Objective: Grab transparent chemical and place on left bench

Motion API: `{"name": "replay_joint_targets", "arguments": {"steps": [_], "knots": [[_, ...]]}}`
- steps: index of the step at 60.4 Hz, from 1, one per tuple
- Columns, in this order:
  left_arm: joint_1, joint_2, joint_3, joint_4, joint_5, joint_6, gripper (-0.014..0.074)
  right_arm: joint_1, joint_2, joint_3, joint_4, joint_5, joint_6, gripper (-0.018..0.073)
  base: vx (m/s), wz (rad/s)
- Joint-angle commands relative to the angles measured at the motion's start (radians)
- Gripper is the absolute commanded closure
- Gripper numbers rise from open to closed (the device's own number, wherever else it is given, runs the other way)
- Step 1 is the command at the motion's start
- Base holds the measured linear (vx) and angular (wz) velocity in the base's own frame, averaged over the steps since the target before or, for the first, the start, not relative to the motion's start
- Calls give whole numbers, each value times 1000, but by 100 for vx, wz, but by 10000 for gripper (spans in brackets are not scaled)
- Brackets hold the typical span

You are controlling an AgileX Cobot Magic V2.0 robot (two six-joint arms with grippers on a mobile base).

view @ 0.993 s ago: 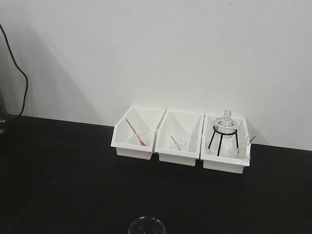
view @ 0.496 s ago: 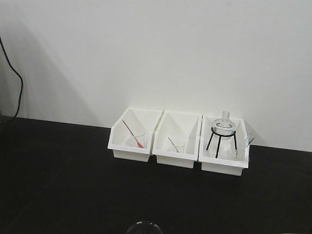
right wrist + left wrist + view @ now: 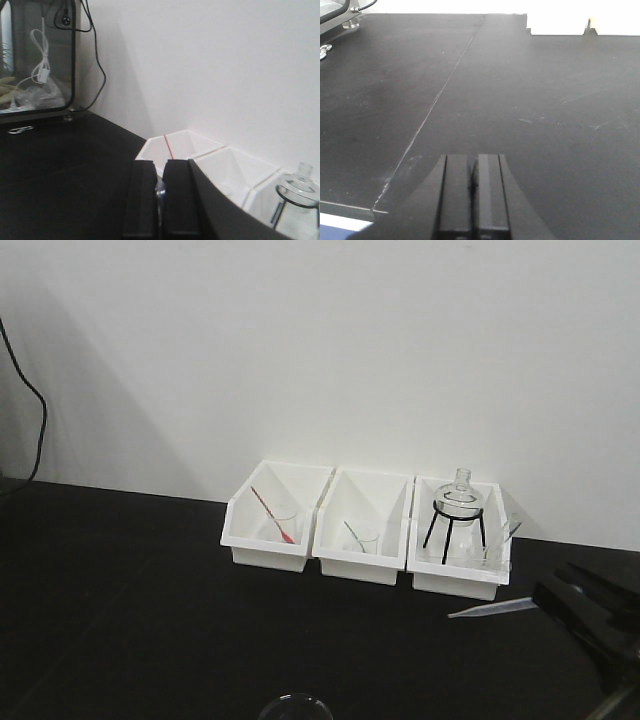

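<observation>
The transparent chemical [image 3: 297, 706] is seen only as a clear curved rim at the bottom edge of the front view. Its body and base are cut off, so it cannot be told what it rests on. It lies at the near side of the black surface [image 3: 130, 580], well apart from the three white bins [image 3: 360, 558] set against the wall. The smaller beakers with rods and the round flask on the black tripod [image 3: 460, 496] are held in those bins and are not to be handled.

The right claw [image 3: 545, 598] is positioned above the surface, near the right bin. It is clenched on a slender clear tube [image 3: 490, 609], which projects from its tip toward the bins. In the right wrist view a sliver of clear material is visible between the nearly touching fingers [image 3: 177, 200]. The left claw [image 3: 472, 170] is clenched with nothing in it and is held low over bare surface.

The step in hand is judged to be the approach to the beaker. The following points are recommended:

- A claw is to be released fully before the rim is reached.
- The beaker is to be gripped across its cylindrical wall, below the flared rim.
- Light pressure is to be applied, since glass is smooth and brittle.
- The beaker is to be kept upright and set down on bare surface, apart from the bins.
</observation>
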Motion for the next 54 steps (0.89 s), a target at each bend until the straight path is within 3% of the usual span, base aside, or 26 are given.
{"name": "replay_joint_targets", "arguments": {"steps": [1,13,21,30,42,54], "knots": [[-2,-19,16,-1,-78,-8,600,94,43,-81,24,16,5,561,0,0],[-2,-19,16,-1,-78,-8,600,383,188,-196,36,309,-13,561,0,0],[-2,-19,16,-1,-78,-8,600,498,288,-243,36,358,-13,561,0,0],[-2,-19,16,-1,-78,-8,600,539,416,-284,35,359,-47,561,0,0],[-2,-19,16,-1,-78,-8,600,539,557,-326,36,340,-59,522,0,0],[-2,-19,16,-1,-78,-8,600,539,645,-398,37,326,-23,328,0,0]]}}
